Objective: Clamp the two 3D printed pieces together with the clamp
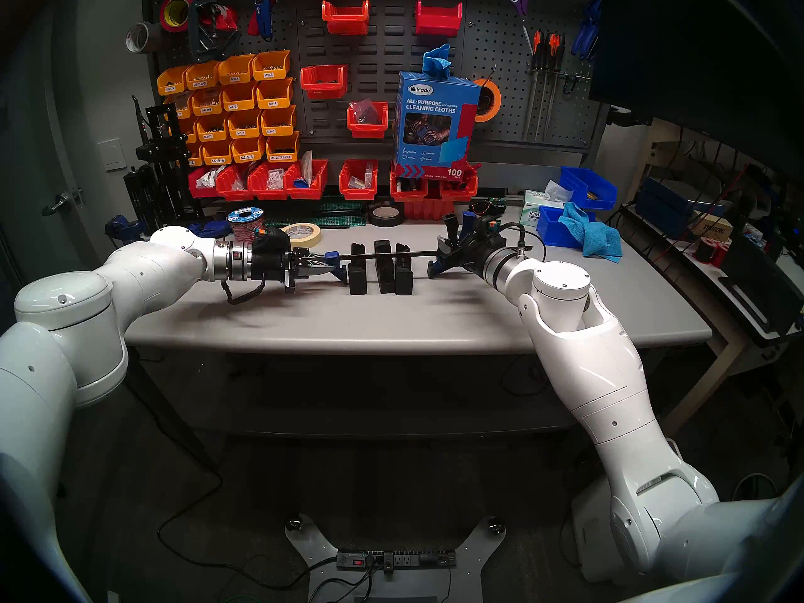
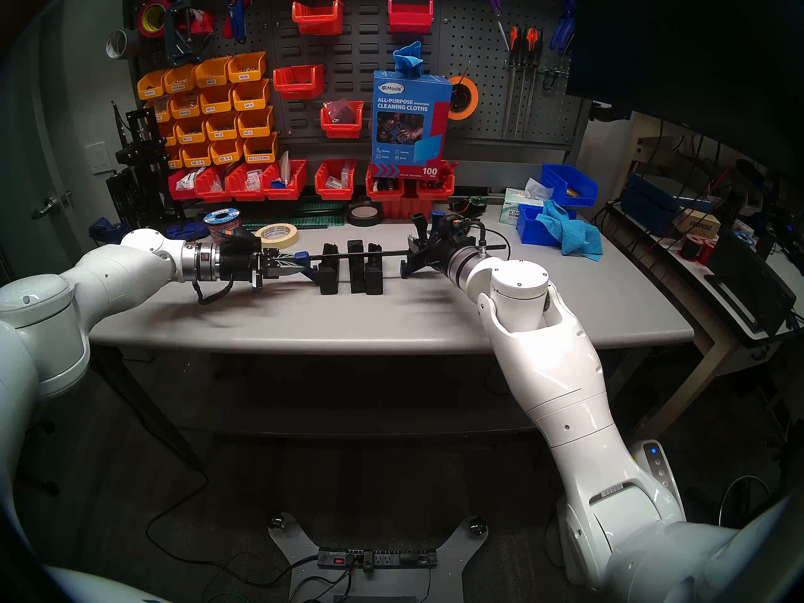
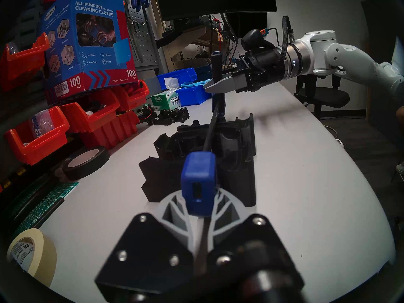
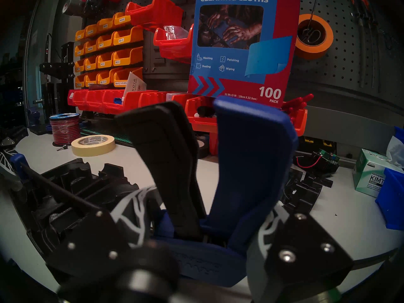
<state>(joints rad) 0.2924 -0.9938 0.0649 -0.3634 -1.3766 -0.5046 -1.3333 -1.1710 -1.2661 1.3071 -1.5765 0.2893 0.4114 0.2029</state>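
The clamp (image 1: 391, 254) lies across the table's middle, its thin black bar level. My left gripper (image 1: 324, 262) is shut on its blue end jaw (image 3: 199, 182). My right gripper (image 1: 448, 252) is shut around the blue-and-black trigger handle (image 4: 251, 164), whose two levers point up. The three black 3D printed pieces (image 1: 358, 276) (image 1: 402, 278) stand upright between the blue jaws, a small gap between them. The bar crosses them near their tops. They also show in the left wrist view (image 3: 238, 162) and the right wrist view (image 4: 65, 197).
A masking tape roll (image 1: 302, 234), wire spool (image 1: 243, 225) and black tape roll (image 1: 385, 215) sit behind the left gripper. Small knobbly black parts (image 3: 170, 117) lie behind the handle. Blue bins with a cloth (image 1: 578, 232) stand at the back right, red bins (image 1: 304, 180) along the back.
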